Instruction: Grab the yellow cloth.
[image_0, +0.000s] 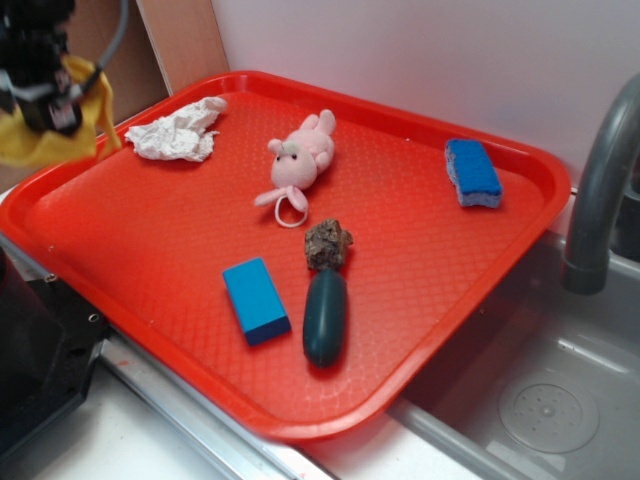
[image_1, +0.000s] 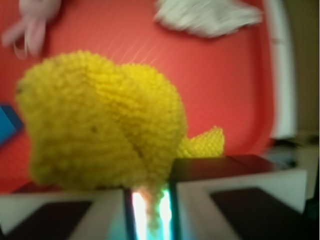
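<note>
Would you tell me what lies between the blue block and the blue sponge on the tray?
In the exterior view, a brown rock-like lump lies between the blue block and blue sponge.

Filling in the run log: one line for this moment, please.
gripper: shut on yellow cloth | cloth: lifted, hanging above red tray's left corner | white tissue wad: on tray | status: grasp done

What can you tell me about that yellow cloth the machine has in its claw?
The yellow cloth is a soft, mustard-yellow knitted rag with a nubbly weave. It hangs bunched and folded from the black gripper, whose fingers are closed on its upper part, with one pointed corner sticking out sideways. It is lifted clear above the far left edge of the red plastic tray, touching nothing but the gripper.
</note>
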